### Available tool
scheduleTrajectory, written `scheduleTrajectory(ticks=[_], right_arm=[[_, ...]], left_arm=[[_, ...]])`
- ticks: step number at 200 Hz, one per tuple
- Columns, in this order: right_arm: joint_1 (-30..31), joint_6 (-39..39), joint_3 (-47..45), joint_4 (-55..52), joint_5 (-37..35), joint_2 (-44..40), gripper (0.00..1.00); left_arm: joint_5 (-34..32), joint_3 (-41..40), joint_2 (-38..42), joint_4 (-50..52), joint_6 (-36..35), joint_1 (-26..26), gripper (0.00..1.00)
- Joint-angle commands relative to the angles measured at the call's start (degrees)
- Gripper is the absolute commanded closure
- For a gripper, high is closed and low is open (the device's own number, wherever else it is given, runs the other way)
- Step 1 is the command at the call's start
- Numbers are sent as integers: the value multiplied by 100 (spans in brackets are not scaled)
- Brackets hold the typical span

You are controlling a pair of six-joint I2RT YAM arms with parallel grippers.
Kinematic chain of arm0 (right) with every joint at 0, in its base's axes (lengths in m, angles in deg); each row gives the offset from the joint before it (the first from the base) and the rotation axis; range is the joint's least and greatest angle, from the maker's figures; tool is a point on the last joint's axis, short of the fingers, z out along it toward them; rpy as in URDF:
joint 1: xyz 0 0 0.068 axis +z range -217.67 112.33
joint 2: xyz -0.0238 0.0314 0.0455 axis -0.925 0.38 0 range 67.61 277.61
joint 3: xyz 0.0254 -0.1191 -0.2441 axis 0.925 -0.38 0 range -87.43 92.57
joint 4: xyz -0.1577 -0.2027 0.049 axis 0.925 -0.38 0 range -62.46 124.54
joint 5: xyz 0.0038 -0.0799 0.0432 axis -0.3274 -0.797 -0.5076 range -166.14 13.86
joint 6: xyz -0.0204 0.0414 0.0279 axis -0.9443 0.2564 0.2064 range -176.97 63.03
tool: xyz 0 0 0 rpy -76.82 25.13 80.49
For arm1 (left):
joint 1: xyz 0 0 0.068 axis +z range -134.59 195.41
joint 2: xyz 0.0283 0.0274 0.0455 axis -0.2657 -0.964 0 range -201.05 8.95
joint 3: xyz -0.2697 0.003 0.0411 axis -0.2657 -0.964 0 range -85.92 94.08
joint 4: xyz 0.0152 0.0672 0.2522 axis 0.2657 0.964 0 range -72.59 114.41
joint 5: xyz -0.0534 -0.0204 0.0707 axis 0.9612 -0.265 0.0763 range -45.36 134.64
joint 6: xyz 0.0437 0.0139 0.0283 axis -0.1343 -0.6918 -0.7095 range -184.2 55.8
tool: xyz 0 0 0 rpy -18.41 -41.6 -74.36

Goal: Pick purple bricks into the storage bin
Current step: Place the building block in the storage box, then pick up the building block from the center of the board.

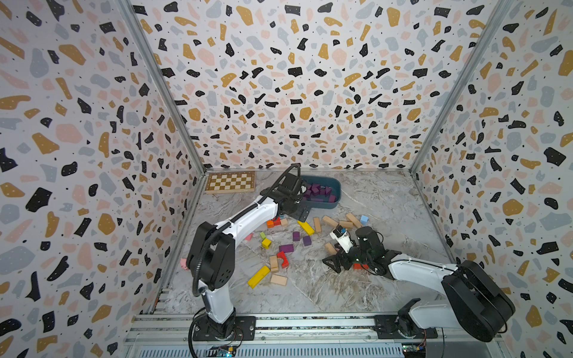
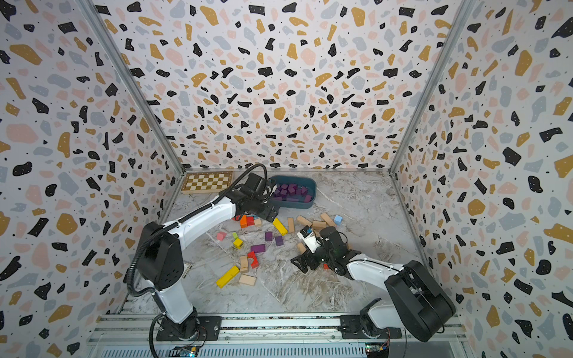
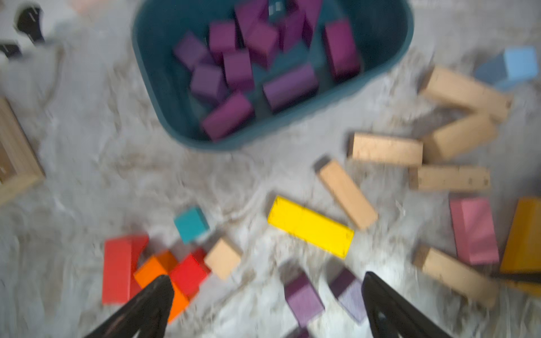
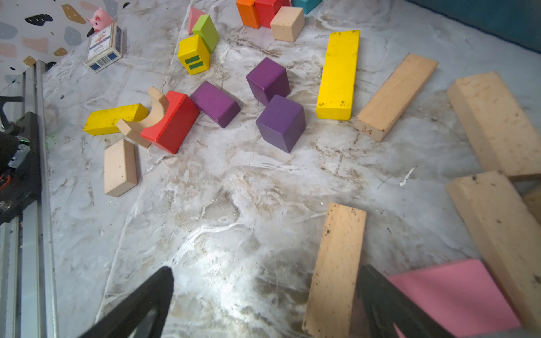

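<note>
Progress looked far along. The left gripper (image 3: pixel 267 276) hung wide and empty just before the dark teal-blue plastic storage bin (image 3: pixel 146 61), which held roughly a dozen small wooden purple bricks (image 3: pixel 240 70). Three more purple bricks (image 4: pixel 215 104) (image 4: pixel 268 79) (image 4: pixel 281 123) lay loose farther out. The right gripper (image 4: pixel 265 268), farther still, gaped empty.

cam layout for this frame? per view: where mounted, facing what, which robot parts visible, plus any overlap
Top views: high over the base rail, looking down at the table; both arms, left gripper and right gripper show.
Left wrist: on the left arm, facing the storage bin of purple bricks; only its open fingertips show.
Right wrist: low on the right arm, facing loose blocks; its open fingertips and the left arm's base show.
Shared: both wrist views catch the yellow bar.
</note>
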Motion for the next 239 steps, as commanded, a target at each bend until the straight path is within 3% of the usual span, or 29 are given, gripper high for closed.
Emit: scheduleTrajectory(ticks=[1, 42, 65, 93, 108, 137, 162, 185, 239], right_arm=[[49, -62, 134, -30, -86, -115, 0], [47, -47, 270, 4, 1, 68, 0], [121, -37, 489, -178, 8, 227, 0], [682, -530, 1155, -755, -522, 484, 0], [970, -846, 1653, -1143, -791, 791, 1], [1224, -1231, 2597, -1731, -1118, 1508, 8], [1386, -1523, 3272, -2157, -1318, 2063, 25], [1571, -1754, 3677, -2360, -1571, 2429, 33], [1882, -2251, 3911, -2252, -1916, 2769, 37]], left_arm=[[-79, -1006, 1031, -410, 374, -31, 1], [-20, -3452, 3589, -1170, 796, -42, 1], [-45, -4414, 4853, -1255, 970, -42, 1], [-11, -5224, 5922, -1582, 1305, -40, 1], [-361, -5505, 6129, -1560, 1539, -34, 1], [-249, -5894, 6201, -1690, 1701, -34, 1], [-513, -5881, 6262, -1512, 1883, -34, 1], [-755, -5871, 6331, -1403, 2000, -34, 1], [-694, -6086, 6395, -1696, 1943, -34, 1]])
